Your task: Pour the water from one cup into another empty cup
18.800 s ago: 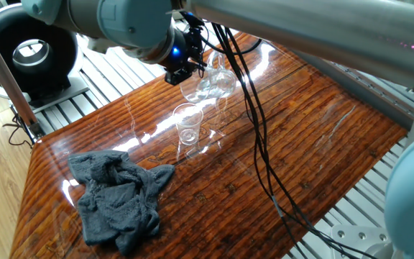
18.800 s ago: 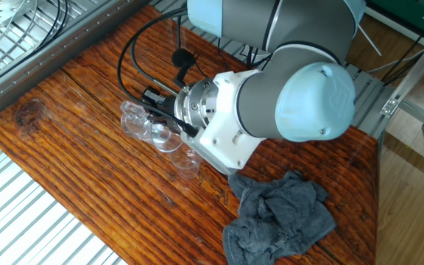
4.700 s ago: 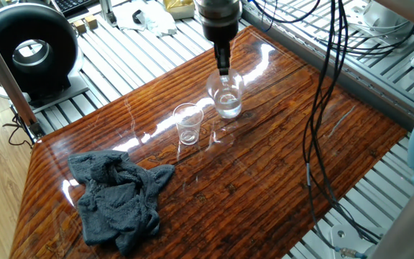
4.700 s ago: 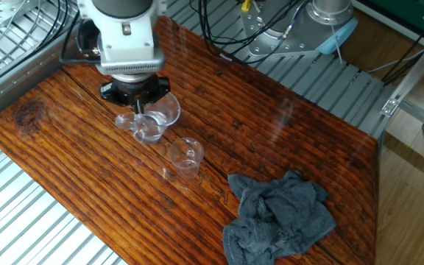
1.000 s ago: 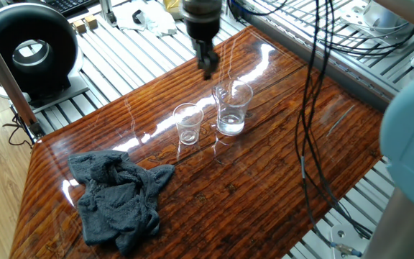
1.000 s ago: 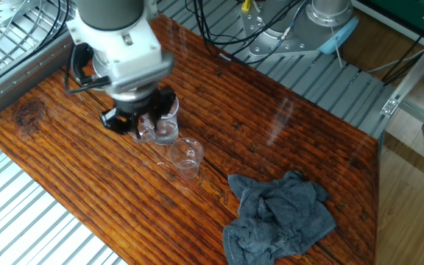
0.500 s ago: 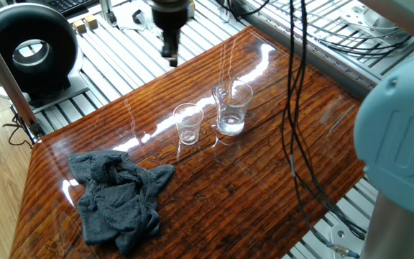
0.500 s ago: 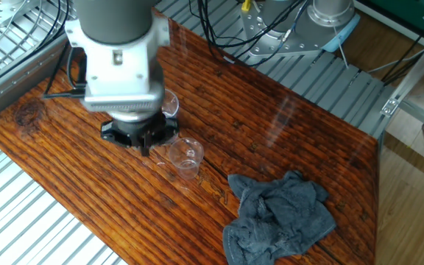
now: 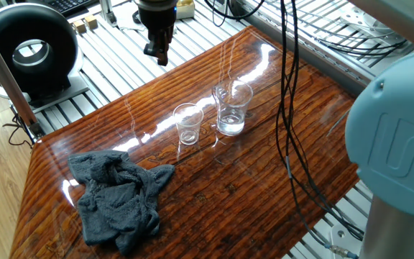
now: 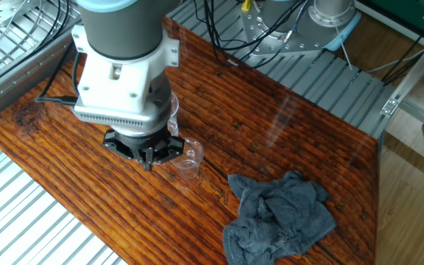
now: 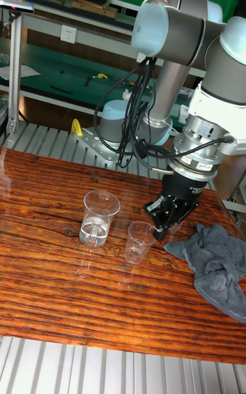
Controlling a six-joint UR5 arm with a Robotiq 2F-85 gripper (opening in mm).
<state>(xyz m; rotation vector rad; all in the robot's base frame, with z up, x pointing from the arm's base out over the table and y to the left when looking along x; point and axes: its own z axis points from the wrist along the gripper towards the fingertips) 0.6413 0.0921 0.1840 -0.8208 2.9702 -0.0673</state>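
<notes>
1. The larger clear tumbler (image 11: 100,219) is standing upright on the wooden table (image 11: 41,298), farthest left in the tall fixed view, with nothing gripping it.
2. A shallow pool of water (image 11: 94,233) is sitting in the bottom of this tumbler (image 9: 233,108).
3. The smaller tapered cup (image 11: 140,242) is standing upright just beside the tumbler and apart from it; it is holding no liquid.
4. In one fixed view the smaller cup (image 9: 188,124) is showing to the left of the tumbler, both near the table's middle.
5. The gripper (image 11: 159,226) is hanging above the table, appearing close beside the small cup in the tall view; its fingers are grasping nothing, and they are standing closed together.
6. In one fixed view the gripper (image 9: 157,52) is appearing over the table's far edge, well apart from both cups.
7. A crumpled grey cloth (image 11: 215,264) is lying on the table at the right.
8. In the other fixed view the arm's wrist (image 10: 122,66) is hiding most of the tumbler, and the small cup (image 10: 188,156) is peeking out beside it.
</notes>
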